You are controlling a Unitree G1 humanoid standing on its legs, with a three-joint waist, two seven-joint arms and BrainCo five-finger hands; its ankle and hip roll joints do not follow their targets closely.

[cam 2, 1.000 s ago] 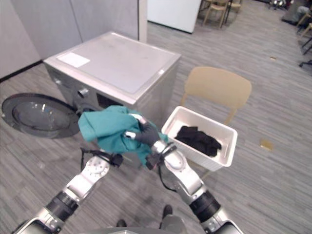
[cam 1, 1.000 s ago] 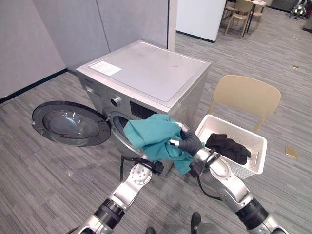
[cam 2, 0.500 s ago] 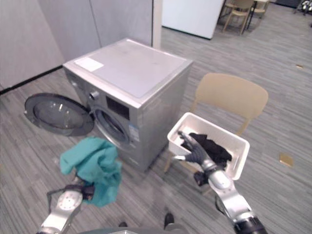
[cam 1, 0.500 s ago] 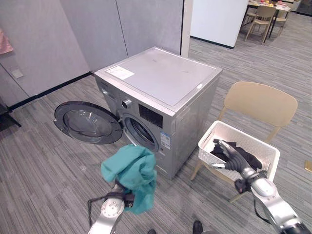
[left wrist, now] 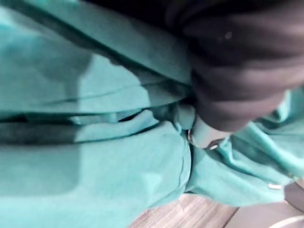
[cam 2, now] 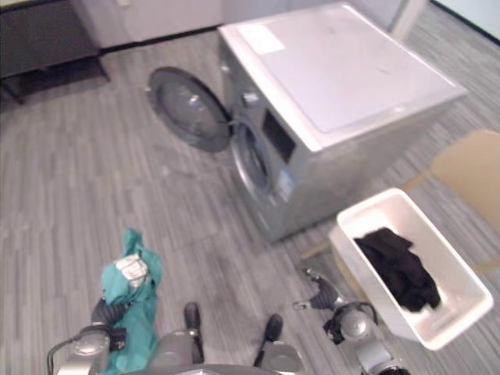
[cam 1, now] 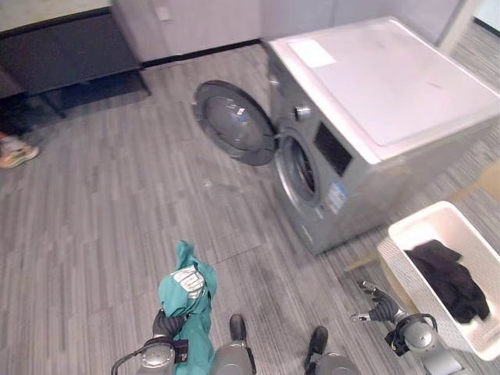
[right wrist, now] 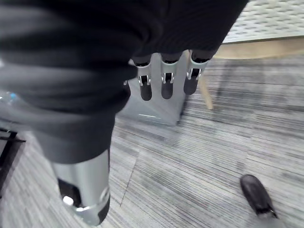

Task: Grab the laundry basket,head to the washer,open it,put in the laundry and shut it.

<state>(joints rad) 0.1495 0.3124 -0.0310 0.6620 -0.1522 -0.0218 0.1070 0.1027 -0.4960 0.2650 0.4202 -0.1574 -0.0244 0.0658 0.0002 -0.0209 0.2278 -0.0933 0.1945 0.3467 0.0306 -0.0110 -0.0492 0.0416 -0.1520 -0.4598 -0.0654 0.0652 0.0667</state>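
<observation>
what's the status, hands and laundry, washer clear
Left hand shut on teal garment, low over floor. Right hand open, beside white basket; black clothing inside. Washer door open, nothing blocking.

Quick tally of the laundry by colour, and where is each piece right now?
Teal garment: 1, held in the left hand.
Black garment: 1, lying in the white basket beside the washer, whose door is open.
Total: 2 pieces.

No print can be read: the white label (cam 1: pixel 311 52) on the washer (cam 1: pixel 375 117) top, the small sticker (cam 1: pixel 337 195) on its front and the patch (cam 1: pixel 187 279) on the teal garment (cam 1: pixel 191 324) are all too small and blurred.
</observation>
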